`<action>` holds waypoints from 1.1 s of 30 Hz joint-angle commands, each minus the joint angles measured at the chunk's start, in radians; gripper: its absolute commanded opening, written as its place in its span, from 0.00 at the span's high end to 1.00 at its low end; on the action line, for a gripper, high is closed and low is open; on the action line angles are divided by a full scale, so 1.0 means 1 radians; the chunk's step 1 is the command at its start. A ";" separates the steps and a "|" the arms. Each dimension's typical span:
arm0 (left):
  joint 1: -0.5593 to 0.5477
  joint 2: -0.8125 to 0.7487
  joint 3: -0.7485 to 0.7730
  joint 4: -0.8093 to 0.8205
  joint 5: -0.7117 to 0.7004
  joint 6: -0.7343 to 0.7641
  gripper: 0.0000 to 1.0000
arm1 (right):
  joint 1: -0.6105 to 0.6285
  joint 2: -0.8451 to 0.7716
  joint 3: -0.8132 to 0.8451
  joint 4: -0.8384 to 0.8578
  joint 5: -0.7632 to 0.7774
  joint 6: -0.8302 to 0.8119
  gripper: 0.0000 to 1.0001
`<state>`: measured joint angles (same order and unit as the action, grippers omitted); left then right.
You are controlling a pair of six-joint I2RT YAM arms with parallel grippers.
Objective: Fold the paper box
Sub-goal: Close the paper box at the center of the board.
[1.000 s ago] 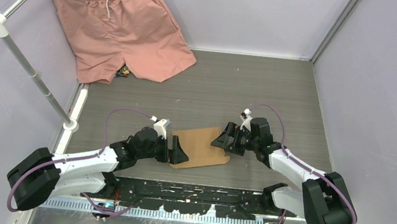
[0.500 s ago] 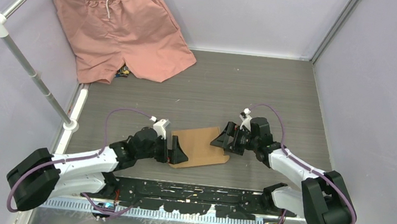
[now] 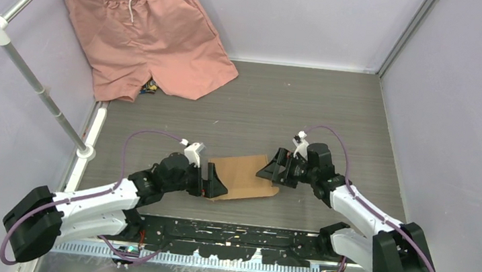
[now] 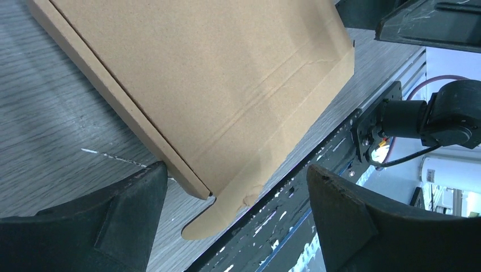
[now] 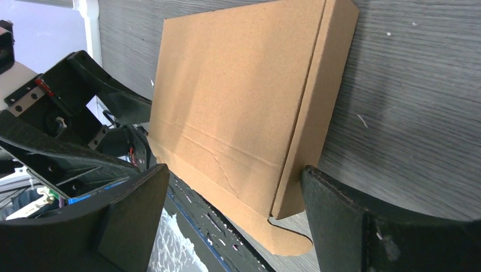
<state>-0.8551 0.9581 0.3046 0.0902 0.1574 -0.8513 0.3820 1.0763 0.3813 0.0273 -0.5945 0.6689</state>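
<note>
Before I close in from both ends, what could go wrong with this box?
1. The left gripper and right gripper stand open at opposite ends of the paper box, gripping nothing. Pushing inward may slide or buckle it instead of folding it.
2. Its rounded tab pokes toward the black rail at the near table edge and could snag there.
3. The near flap shows a wrinkled crease, so it may bend off-line.
</note>
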 commanded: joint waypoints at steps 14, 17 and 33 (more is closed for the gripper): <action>0.002 -0.082 0.101 -0.036 0.000 0.033 0.08 | 0.002 -0.106 0.059 -0.077 -0.062 0.020 0.09; 0.002 -0.089 0.109 -0.049 -0.001 0.037 0.08 | 0.002 -0.112 0.069 -0.085 -0.067 0.025 0.09; 0.002 -0.111 0.151 -0.088 0.002 0.049 0.07 | 0.001 -0.144 0.115 -0.130 -0.081 0.041 0.09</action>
<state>-0.8539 0.8692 0.3973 -0.0608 0.1352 -0.8127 0.3782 0.9573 0.4435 -0.1230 -0.6147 0.6872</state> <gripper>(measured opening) 0.925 0.907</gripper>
